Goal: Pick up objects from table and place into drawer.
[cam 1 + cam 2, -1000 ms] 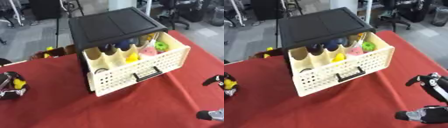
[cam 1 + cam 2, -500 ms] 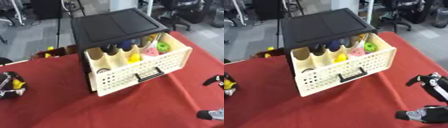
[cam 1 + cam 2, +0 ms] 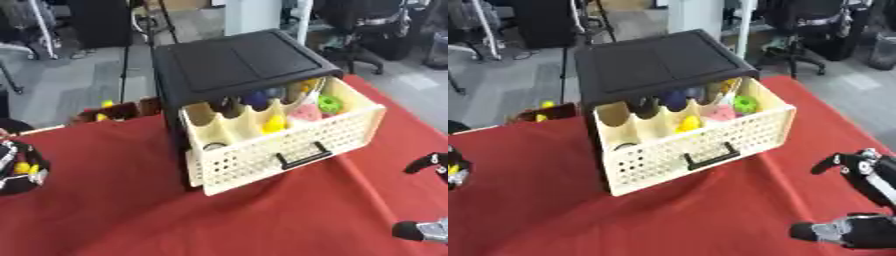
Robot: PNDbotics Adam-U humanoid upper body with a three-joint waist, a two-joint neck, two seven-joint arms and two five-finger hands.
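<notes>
We see only part of the right hand (image 3: 859,200) at the near right edge, but we can see its fingers standing apart. The left hand (image 3: 19,167) is cut off at the left edge. Inside the drawer (image 3: 289,145), the cabinet (image 3: 236,65) hides the far objects. Blurred shapes (image 3: 118,109) sit behind the table's (image 3: 262,220) far left edge.

Both eyes sit in the robot's head and look down, from close up, at the same drawer (image 3: 289,137) on the red desk (image 3: 131,210).
</notes>
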